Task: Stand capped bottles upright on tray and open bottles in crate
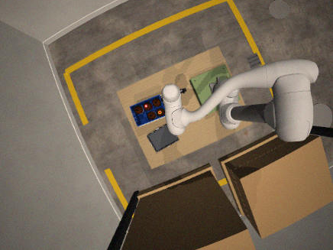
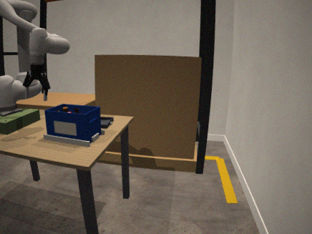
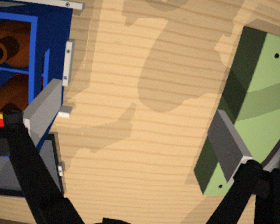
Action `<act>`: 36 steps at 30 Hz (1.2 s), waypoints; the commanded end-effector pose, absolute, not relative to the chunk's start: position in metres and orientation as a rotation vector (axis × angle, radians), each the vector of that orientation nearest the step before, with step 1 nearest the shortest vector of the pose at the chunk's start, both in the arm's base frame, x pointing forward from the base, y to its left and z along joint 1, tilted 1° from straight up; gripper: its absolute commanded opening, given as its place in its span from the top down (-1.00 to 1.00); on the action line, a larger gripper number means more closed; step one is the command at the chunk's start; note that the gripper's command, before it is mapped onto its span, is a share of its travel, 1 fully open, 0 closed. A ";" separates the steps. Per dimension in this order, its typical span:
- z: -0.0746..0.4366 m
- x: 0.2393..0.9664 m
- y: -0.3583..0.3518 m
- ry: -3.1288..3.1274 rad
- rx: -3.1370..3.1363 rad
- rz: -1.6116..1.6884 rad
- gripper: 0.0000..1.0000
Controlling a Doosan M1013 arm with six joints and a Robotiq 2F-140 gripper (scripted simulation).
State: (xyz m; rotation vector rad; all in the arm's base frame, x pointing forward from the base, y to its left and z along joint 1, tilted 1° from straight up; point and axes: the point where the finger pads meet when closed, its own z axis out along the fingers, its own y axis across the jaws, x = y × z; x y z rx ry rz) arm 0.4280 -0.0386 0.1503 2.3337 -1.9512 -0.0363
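A blue crate (image 1: 134, 116) (image 2: 83, 127) (image 3: 33, 60) stands level on the table and holds several upright brown bottles. One bottle (image 1: 147, 105) has a red top and another (image 1: 160, 112) has a yellow-orange top. The others show dark tops; whether each is uncapped is hard to tell. One compartment, at the crate's lower left in the top view, looks empty. A dark grey tray (image 1: 163, 139) (image 2: 106, 122) (image 3: 49, 155) lies flat beside the crate, with no bottle visible on it. My gripper (image 2: 36, 94) (image 3: 138, 107) is open and empty, above the table between crate and green base.
A green base block (image 1: 204, 83) (image 2: 19, 121) (image 3: 265, 110) carries the arm's foot on the table (image 1: 191, 135). Light grey brackets (image 2: 68, 140) (image 3: 68, 62) edge the crate. Large cardboard boxes (image 1: 286, 185) (image 2: 147, 105) stand beyond the table near black rack posts (image 2: 207, 76).
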 end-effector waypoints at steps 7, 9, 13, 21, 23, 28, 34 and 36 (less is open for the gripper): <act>0.152 0.453 -0.035 -1.996 2.355 -0.016 -1.00; 0.152 0.460 -0.034 -2.008 2.360 -0.010 -1.00; 0.153 0.473 -0.032 -2.032 2.371 0.001 -1.00; 0.152 0.483 -0.029 -2.027 2.368 -0.003 -1.00; 0.152 0.489 -0.028 -2.029 2.369 -0.002 -1.00; 0.153 0.506 -0.026 -2.035 2.372 0.002 -1.00; 0.151 0.508 -0.027 -2.031 2.370 -0.003 -1.00; 0.151 0.515 -0.025 -2.032 2.370 -0.002 -1.00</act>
